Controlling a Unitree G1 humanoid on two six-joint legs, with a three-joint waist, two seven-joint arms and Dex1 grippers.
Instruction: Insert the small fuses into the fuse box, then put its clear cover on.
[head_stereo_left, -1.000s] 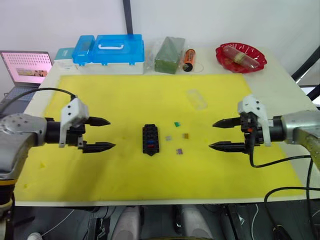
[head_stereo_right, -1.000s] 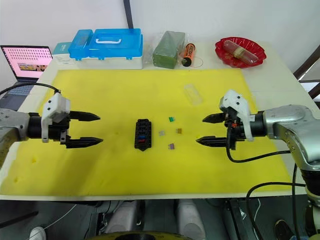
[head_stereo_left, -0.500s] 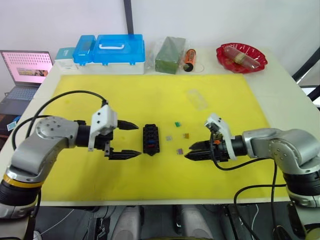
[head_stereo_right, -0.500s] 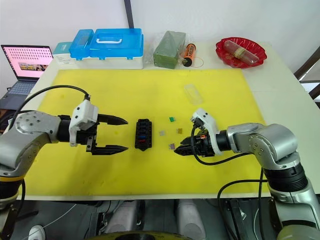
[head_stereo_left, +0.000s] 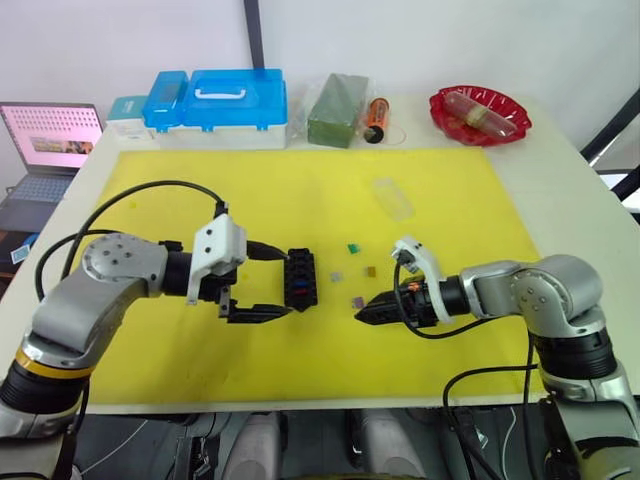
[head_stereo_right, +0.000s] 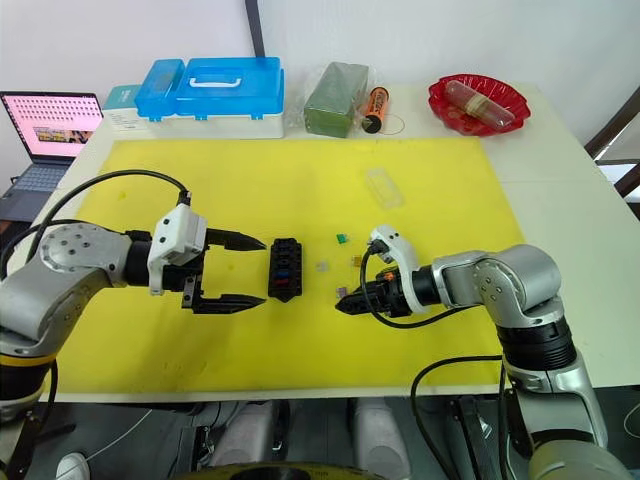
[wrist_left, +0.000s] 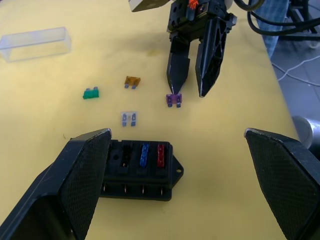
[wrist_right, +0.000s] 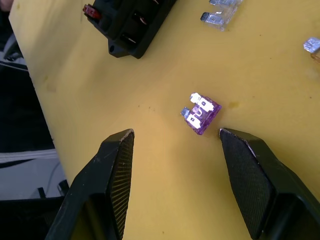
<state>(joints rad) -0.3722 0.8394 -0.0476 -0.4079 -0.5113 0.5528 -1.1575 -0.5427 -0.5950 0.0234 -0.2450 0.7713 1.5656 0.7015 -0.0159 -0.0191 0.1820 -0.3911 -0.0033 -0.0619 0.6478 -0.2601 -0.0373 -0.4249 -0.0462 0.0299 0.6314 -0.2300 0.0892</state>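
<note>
Yellow surface (head_stereo_left: 300, 190): purple fuse (wrist_right: 201, 113) lies flat between right tool (wrist_right: 175, 145), parted and empty — may be flicked aside if closed off-centre. Left tool (wrist_left: 170, 150), wide open, straddles fuse box (wrist_left: 141, 170).

Robotics lab or test bench: white table (head_stereo_left: 560, 190) against a plain white wall, yellow work mat (head_stereo_left: 300, 190) across mid-frame, open laptop (head_stereo_left: 45, 140) at upper left, blue lidded case (head_stereo_left: 215, 100) at top centre, loose cables (head_stereo_left: 480, 385) at lower right.

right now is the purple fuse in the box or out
Out. The purple fuse lies flat on the yellow mat, apart from the box, between the right gripper's open jaws.
</note>
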